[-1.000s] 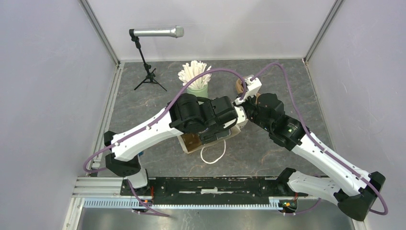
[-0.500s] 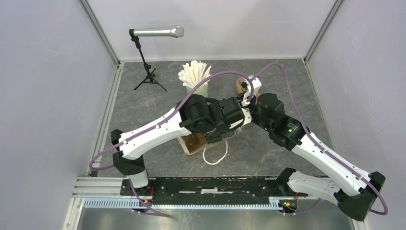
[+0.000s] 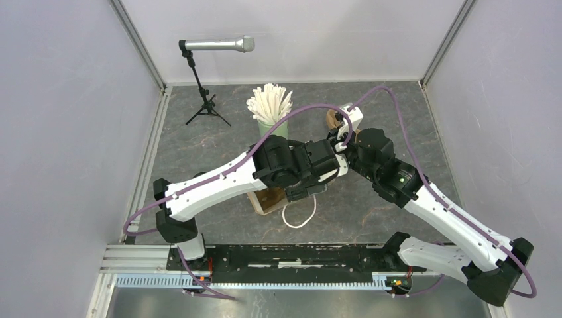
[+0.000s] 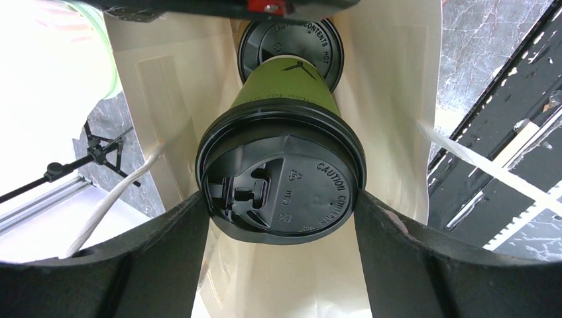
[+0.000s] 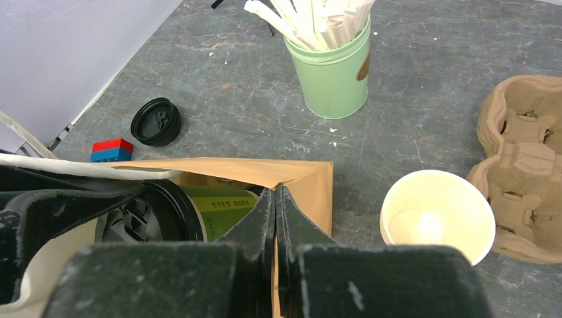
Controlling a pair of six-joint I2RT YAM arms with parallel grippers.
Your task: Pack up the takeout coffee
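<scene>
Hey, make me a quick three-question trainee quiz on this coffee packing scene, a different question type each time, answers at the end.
1. True or false: the left gripper holds the olive-green cup by its lid, between the walls of the paper bag.
2. Multiple choice: what does the right gripper pinch? A the paper bag's edge; B the loose lid on the table; C the cream cup.
3. Short answer: what shows deeper in the bag, beyond the held cup?

Key: 1 true. 2 A. 3 a second black lid.
</scene>
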